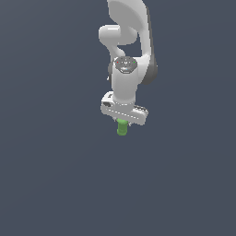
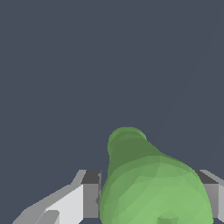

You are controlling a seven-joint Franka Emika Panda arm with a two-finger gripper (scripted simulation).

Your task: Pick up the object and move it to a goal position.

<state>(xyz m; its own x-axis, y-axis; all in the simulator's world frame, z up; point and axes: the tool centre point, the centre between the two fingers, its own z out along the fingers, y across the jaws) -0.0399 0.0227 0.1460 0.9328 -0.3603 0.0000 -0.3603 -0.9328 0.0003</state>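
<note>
The object is a small bright green stubby cylinder [image 1: 122, 127]. In the exterior view it pokes out below the white gripper [image 1: 123, 120], which hangs from the white arm near the middle of the picture. In the wrist view the green cylinder [image 2: 151, 183] fills the space between the two fingers [image 2: 89, 194], with its narrower section pointing away from the camera. The jaws press on both its sides, so the gripper is shut on it. The fingertips are hidden in the exterior view.
A plain dark blue-grey surface [image 1: 55, 175] lies all around. No other object, container or edge shows in either view.
</note>
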